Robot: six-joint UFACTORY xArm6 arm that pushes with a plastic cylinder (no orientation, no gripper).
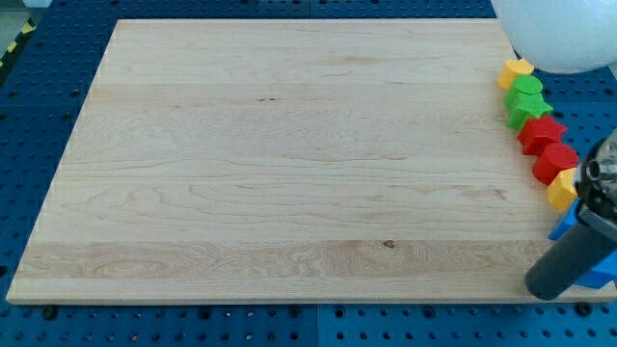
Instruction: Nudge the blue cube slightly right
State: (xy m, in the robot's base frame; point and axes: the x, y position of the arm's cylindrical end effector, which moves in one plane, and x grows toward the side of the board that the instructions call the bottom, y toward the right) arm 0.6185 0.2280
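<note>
We note a pale wooden board [280, 164] on a blue pegboard surface [48, 116]. Along the board's right edge runs a column of blocks: yellow [515, 72], two green [526, 87] [529, 110], two red [543, 133] [555, 161], another yellow [563, 188]. A white rounded object [559, 34] occupies the view's top right.

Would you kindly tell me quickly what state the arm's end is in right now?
My tip: a bare rod holding nothing, at the board's lower right, beside the blue block.
</note>
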